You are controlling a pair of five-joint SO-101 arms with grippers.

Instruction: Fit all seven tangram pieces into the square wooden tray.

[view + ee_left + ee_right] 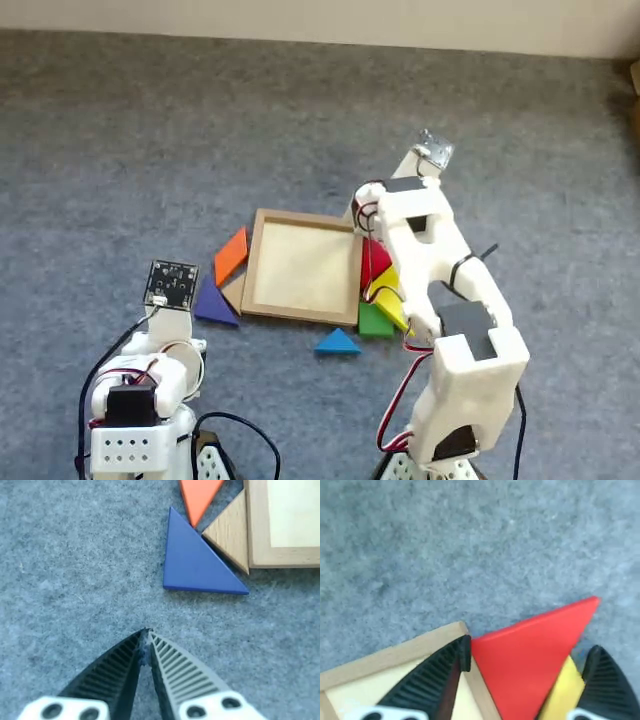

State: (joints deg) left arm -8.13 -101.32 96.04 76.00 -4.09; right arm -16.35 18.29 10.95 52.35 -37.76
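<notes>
Right end effector is hovering wide open and empty, straddling the red triangle lying against the tray; one finger is overlapping the tray's rim, probably needing clearing before closing.

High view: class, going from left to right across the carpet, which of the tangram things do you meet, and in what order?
dark blue triangle → square wooden tray → green piece
</notes>
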